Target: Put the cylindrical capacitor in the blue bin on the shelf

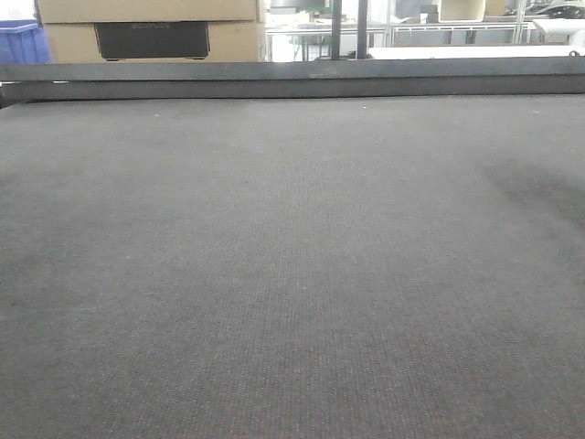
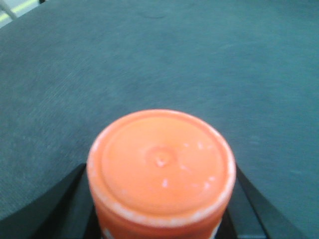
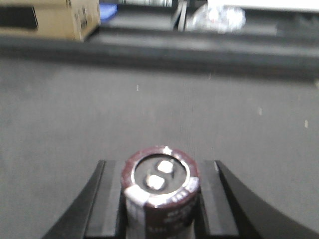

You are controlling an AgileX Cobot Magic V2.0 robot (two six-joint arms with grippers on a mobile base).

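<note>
- My right gripper point(image 3: 159, 167) pinches the cylindrical capacitor point(image 3: 160, 181) by its sleeve, metal top toward the camera.
- I'd judge it light, rigid and slick; blur hides grip depth.
- My left gripper point(image 2: 159, 172) clamps an orange-lidded tub point(image 2: 162, 159).

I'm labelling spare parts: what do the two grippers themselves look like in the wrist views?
Both are plain black. The left gripper shows two smooth fingers that widen toward the camera. The right gripper has the same curved black fingers, with flat grey pads inside. No cables or markings show.
</note>
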